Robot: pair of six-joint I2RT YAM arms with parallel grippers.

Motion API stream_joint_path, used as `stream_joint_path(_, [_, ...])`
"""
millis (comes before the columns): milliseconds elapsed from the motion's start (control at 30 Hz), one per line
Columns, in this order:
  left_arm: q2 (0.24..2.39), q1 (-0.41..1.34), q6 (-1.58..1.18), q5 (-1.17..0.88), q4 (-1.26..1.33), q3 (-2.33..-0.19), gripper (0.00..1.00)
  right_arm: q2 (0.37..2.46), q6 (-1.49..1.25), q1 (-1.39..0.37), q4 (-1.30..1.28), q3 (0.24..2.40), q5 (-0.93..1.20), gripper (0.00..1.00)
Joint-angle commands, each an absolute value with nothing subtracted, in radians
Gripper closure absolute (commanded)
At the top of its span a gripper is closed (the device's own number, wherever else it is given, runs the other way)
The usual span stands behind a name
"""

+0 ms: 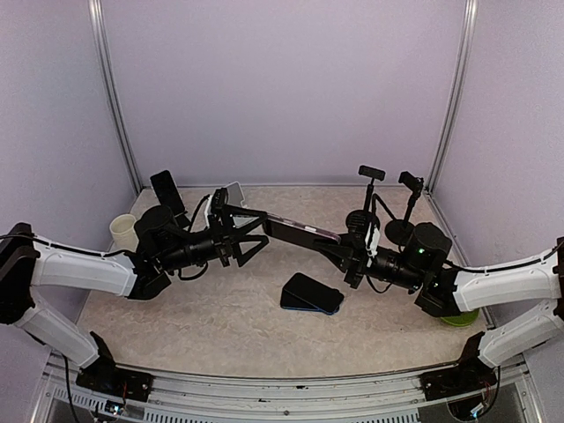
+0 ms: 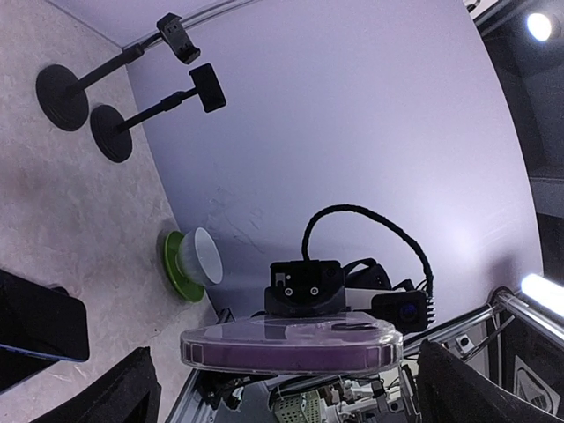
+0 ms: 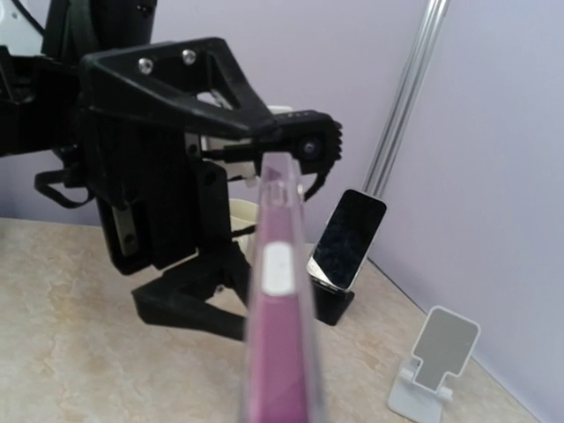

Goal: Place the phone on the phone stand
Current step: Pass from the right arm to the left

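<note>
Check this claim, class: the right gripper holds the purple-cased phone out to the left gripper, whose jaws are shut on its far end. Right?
No. The left gripper is wide open, standing clear on either side of the purple-cased phone, as the left wrist view shows. The right gripper does hold the phone out to it.

Softly, evenly lit from above in the top view, with faint shadows on the surface (image 1: 220, 326) and sharp focus throughout; slight leaning of the metal poles (image 1: 115, 97) toward the frame edges. Harsh glare from a lamp (image 2: 539, 25) at upper right of the left wrist view, another light strip (image 2: 545, 291) at the right edge, a pale sheen across the wall (image 2: 370, 132). Badly blurred along the purple phone (image 3: 278, 352) at lower centre of the right wrist view, too close to the lens; crisper behind.
</note>
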State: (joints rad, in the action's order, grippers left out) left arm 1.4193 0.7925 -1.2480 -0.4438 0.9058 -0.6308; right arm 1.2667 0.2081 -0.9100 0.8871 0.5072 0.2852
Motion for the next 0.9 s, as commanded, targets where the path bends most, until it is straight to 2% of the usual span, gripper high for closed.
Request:
stream_joint_path(0, [1.446, 0.801, -1.269, -0.466, 0.979, -0.66, 0.01, 1.271, 0.22, -0.929, 0.985, 0.518, 0.292, 1.0])
stream_joint_path(500, [1.498, 0.833, -1.296, -0.474, 1.034, -0.69, 0.02, 1.301, 0.223, -0.939, 1.009, 0.518, 0.277, 1.0])
stream_joint_path(867, [1.5, 0.834, -1.28, -0.457, 1.034, -0.69, 0.17, 1.308, 0.234, -0.952, 0.987, 0.522, 0.267, 1.0])
